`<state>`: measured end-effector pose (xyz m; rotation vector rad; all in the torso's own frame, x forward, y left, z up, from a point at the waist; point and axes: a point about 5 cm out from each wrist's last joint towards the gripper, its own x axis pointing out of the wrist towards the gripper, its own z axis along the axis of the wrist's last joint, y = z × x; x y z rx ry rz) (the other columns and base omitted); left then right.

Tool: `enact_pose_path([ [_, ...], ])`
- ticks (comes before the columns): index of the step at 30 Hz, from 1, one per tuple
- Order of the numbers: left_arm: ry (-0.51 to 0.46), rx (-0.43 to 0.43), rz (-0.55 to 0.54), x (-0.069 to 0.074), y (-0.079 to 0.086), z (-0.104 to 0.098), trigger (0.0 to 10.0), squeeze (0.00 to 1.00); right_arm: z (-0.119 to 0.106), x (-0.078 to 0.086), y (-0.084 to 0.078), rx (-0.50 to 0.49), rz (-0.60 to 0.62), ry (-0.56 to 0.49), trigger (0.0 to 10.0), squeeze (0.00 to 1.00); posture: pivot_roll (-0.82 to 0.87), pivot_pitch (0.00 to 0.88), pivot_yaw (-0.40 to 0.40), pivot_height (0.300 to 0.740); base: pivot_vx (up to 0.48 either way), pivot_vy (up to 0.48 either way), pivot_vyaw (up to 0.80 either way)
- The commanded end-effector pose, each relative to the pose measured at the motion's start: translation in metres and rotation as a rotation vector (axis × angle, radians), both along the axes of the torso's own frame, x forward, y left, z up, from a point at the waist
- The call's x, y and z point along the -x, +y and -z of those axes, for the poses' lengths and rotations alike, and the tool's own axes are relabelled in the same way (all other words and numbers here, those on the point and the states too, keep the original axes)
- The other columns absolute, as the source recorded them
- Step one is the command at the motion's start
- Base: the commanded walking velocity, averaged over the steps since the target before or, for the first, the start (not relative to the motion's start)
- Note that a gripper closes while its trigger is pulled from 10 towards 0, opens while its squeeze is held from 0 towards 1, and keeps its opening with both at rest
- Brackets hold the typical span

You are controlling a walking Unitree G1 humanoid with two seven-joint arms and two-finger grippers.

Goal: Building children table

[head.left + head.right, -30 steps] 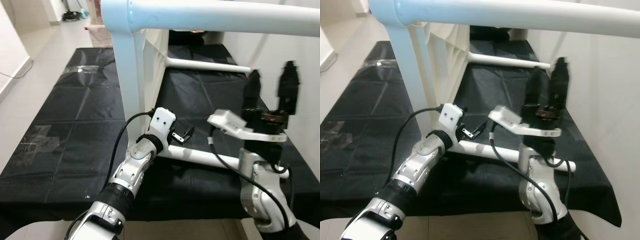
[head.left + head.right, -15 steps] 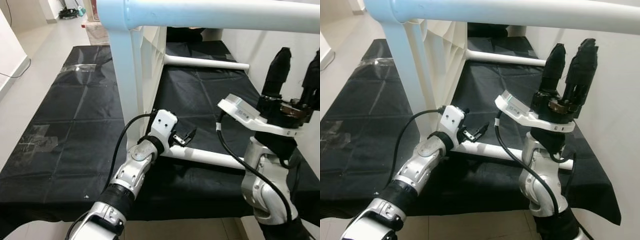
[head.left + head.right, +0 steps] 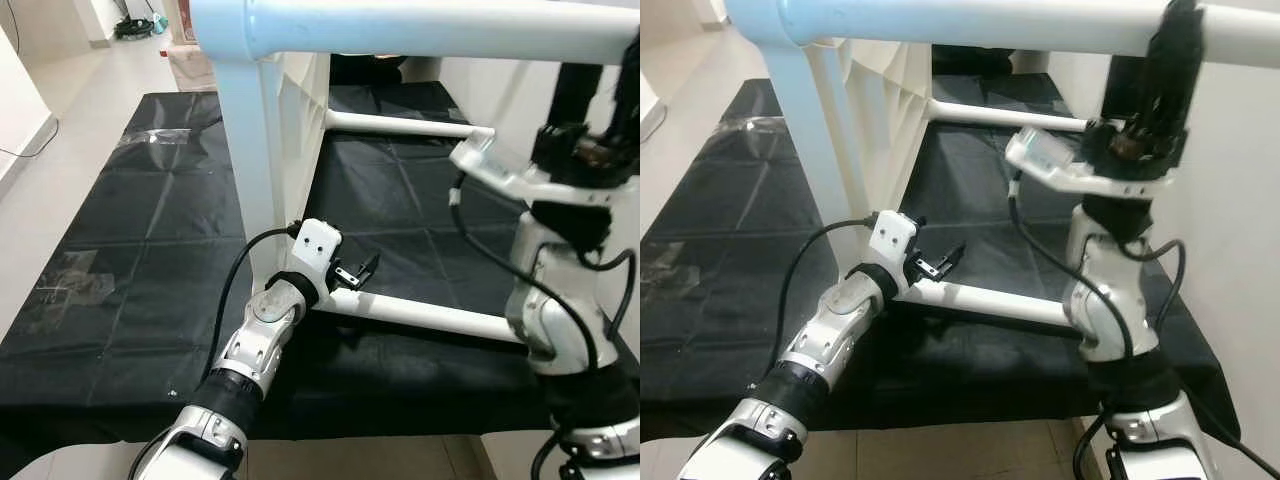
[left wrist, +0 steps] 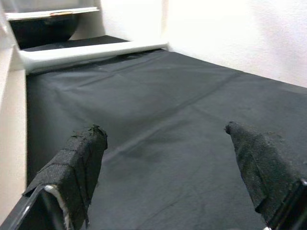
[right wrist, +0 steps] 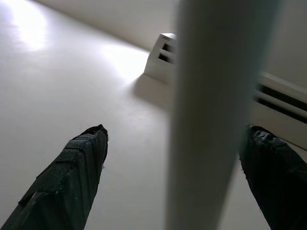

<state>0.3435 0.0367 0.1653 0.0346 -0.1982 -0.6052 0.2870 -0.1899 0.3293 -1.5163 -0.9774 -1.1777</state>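
Overhead, the right gripper (image 5: 175, 158) is raised with its two black fingers (image 5: 72, 172) spread wide, and the top rail (image 5: 216, 115) of the white table frame (image 3: 270, 150) is seen passing between them without either pad yet judged to be touching it. That rail runs roughly from 9 to 3 o'clock across the head views, so its long axis lies crosswise to the fingers, which point up toward 12 o'clock; a closing of the fingers is judged to be all the next move calls for. The right arm is plainly the nearer one to this rail. Lower down, the left gripper (image 3: 357, 273) is held just above the lower rail (image 3: 420, 315), its fingers (image 4: 76, 167) parted and empty, aimed toward 2 o'clock over the black mat (image 3: 160, 220). A far rail (image 3: 410, 124) lies near the wall at about 12 o'clock. The upright tabletop (image 3: 248, 190) stands just beside the left wrist at 10 o'clock, and the wall close by the right arm leaves little room on that side.
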Motion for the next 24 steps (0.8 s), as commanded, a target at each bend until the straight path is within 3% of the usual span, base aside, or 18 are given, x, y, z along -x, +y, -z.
enact_pose_path([
  [1,-0.003,-0.002,-0.014,-0.002,0.004,0.0,10.0,0.0,-0.006,-0.003,0.001,0.015,-0.013,-0.023,10.0,0.0,0.09,0.121,-0.024,0.74,0.0,0.0,0.0],
  [12,-0.014,0.001,-0.055,-0.004,0.008,-0.003,10.0,0.0,-0.023,-0.008,-0.002,0.025,-0.009,-0.076,10.0,0.0,0.08,0.13,-0.03,0.74,0.0,0.0,0.0],
  [13,-0.019,0.001,-0.073,-0.005,0.01,-0.003,10.0,0.0,-0.025,-0.009,-0.003,0.014,-0.013,-0.08,0.0,0.0,0.08,0.13,-0.03,0.74,0.0,0.0,0.0],
  [21,-0.05,-0.008,-0.161,-0.011,0.02,-0.01,10.0,0.0,-0.025,-0.012,-0.006,-0.011,-0.036,-0.065,0.0,0.0,0.08,0.132,-0.029,0.74,0.0,0.0,0.0],
  [24,-0.082,-0.049,-0.241,-0.015,0.03,-0.014,10.0,0.0,-0.024,-0.014,-0.008,-0.03,-0.042,-0.053,0.0,0.0,0.08,0.132,-0.03,0.74,0.0,0.0,0.0],
])
